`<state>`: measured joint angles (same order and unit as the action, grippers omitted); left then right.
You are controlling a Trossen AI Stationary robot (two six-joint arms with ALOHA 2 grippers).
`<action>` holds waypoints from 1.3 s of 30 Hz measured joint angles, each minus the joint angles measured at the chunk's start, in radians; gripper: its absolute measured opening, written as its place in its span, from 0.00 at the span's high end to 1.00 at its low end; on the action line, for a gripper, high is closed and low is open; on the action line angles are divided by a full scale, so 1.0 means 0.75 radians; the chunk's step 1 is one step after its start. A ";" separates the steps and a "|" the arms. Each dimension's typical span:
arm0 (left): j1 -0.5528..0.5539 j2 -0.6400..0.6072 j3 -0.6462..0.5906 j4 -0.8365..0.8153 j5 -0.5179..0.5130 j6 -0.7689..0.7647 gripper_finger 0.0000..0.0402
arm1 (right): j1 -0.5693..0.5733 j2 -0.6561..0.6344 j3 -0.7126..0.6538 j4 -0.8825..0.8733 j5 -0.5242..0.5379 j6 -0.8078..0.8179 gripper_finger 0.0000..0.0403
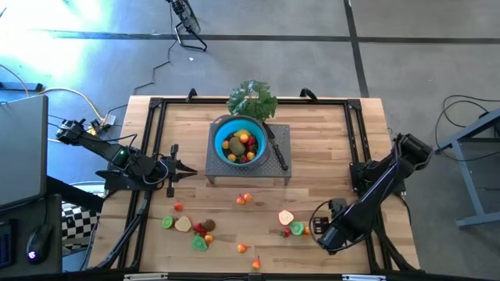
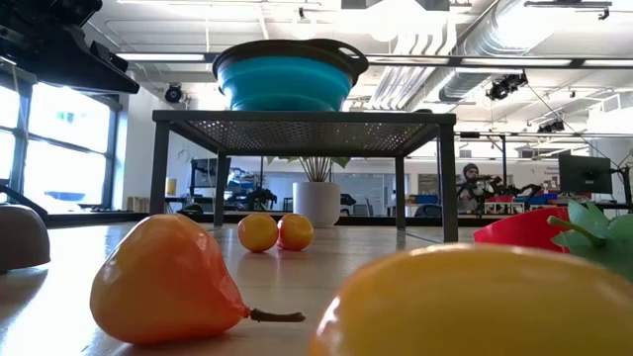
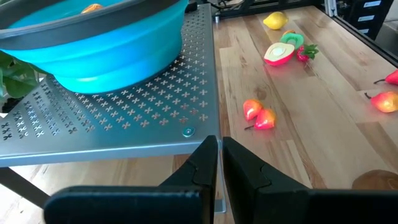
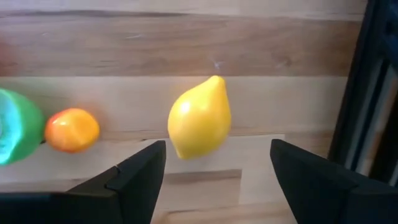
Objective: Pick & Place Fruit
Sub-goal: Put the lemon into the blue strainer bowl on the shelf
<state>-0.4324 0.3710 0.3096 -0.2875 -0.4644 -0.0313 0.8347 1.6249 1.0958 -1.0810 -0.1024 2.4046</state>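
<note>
Hovering right claw (image 4: 214, 171), spread, facing lemon (image 4: 199, 124)

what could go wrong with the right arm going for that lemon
The right gripper is open with the yellow lemon just ahead of its fingers; the lemon is rounded, so an off-centre close could squirt it away. A small orange fruit and a green piece lie close beside it and might get knocked. The blue bowl sits raised on a metal stand, so the carry must clear its rim.
</note>
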 joint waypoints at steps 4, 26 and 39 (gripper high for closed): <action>0.000 0.000 0.000 0.000 0.000 0.000 0.95 | 0.000 0.057 0.000 0.030 0.000 0.001 0.30; 0.000 0.000 0.000 0.000 0.000 0.000 0.95 | 0.000 0.267 0.000 0.098 0.076 0.010 0.31; 0.000 0.000 0.000 0.000 0.001 0.000 0.95 | 0.000 0.267 -0.001 0.097 0.089 0.005 0.41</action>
<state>-0.4324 0.3710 0.3096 -0.2878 -0.4641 -0.0315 0.8349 1.8252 1.0954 -1.0084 -0.0357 2.4085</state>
